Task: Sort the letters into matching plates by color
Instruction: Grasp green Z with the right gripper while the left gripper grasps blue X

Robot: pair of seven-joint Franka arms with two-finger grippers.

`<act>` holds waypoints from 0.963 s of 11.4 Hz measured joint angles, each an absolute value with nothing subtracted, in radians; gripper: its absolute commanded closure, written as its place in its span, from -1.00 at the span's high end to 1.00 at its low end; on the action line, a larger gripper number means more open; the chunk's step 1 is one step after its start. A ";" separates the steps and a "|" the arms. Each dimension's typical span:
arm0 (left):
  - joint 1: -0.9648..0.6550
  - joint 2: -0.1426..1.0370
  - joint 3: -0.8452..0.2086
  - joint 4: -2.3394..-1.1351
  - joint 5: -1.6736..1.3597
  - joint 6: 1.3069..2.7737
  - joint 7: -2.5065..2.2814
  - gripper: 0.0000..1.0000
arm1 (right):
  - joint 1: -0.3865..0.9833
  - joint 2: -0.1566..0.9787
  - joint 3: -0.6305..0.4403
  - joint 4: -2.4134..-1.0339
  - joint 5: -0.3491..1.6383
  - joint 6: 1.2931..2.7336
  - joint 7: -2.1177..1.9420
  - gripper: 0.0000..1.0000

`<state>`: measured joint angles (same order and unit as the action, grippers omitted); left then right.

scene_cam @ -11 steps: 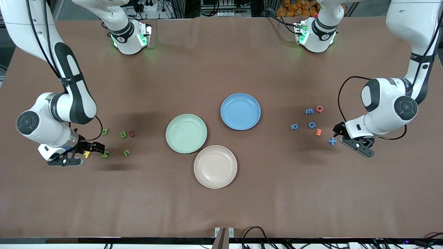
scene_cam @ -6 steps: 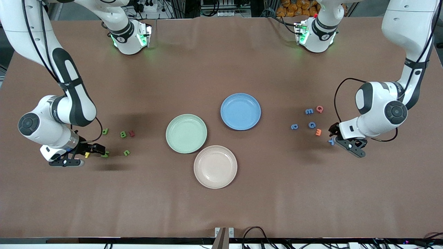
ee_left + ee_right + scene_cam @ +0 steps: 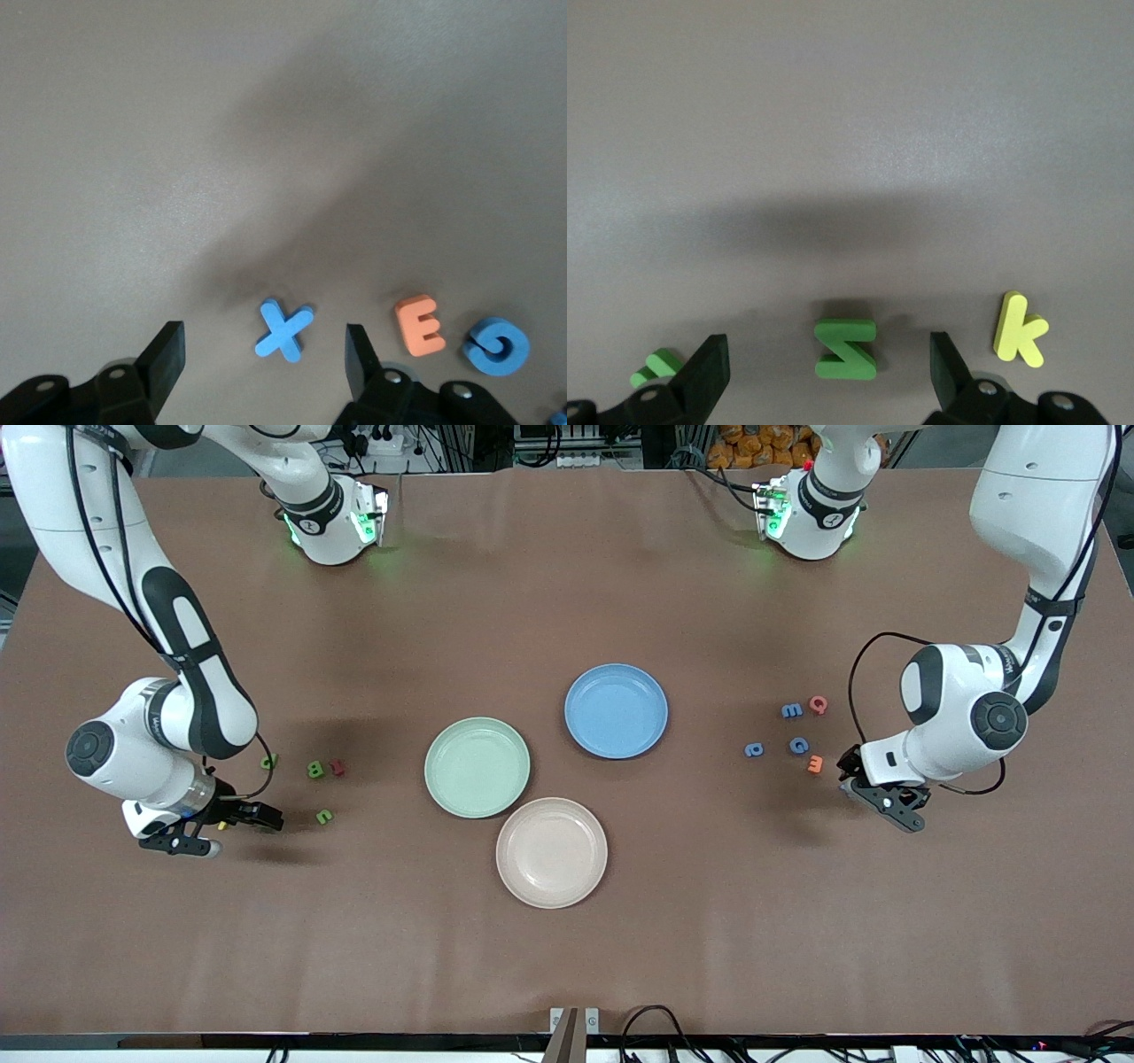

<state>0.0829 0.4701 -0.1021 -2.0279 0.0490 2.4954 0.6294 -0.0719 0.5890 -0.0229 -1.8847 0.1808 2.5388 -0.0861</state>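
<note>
My left gripper [image 3: 861, 790] hangs low over the blue X [image 3: 284, 329] and hides it in the front view. In the left wrist view my left gripper [image 3: 263, 361] is open, the X lying between its fingers and touching neither. My right gripper [image 3: 252, 817] is low over a green Z [image 3: 847, 349]. Seen from its own wrist, the right gripper [image 3: 828, 367] is open around the Z. Other green letters [image 3: 315, 769] lie close by. More blue letters [image 3: 798, 745] lie near the left arm. The mint green plate [image 3: 477, 767] and the blue plate [image 3: 616, 710] are mid-table, both empty.
A beige plate [image 3: 551, 852] lies nearer the front camera than the mint one, touching it. An orange E [image 3: 419, 325] and a blue G [image 3: 496, 345] lie beside the X. A yellow K [image 3: 1021, 329] lies beside the Z. A red letter [image 3: 337, 767] is among the green ones.
The left gripper has moved over the blue X, hiding it in the front view, and its fingers have narrowed slightly. The right gripper has shifted over the green Z.
</note>
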 measured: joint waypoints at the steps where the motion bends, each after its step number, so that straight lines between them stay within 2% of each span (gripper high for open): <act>1: 0.086 0.479 -0.101 -2.028 0.050 2.506 0.636 0.62 | -0.072 0.595 -0.023 -1.886 0.181 2.538 -0.077 1.00; 9: 0.093 0.503 -0.101 -2.062 0.052 2.561 0.643 0.55 | -0.071 0.638 -0.028 -1.894 0.181 2.545 -0.040 1.00; 10: 0.093 0.503 -0.101 -2.064 0.052 2.562 0.643 0.53 | -0.066 0.638 -0.034 -1.894 0.181 2.545 -0.039 0.94; 11: 0.093 0.503 -0.101 -2.067 0.052 2.562 0.643 0.52 | -0.058 0.638 -0.045 -1.896 0.181 2.545 -0.039 0.78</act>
<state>0.0930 0.5025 -0.1014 -2.0669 0.0523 2.5618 0.6430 -0.0585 0.6379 -0.0448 -1.8957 0.1807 2.5452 -0.0393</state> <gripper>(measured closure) 0.225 0.000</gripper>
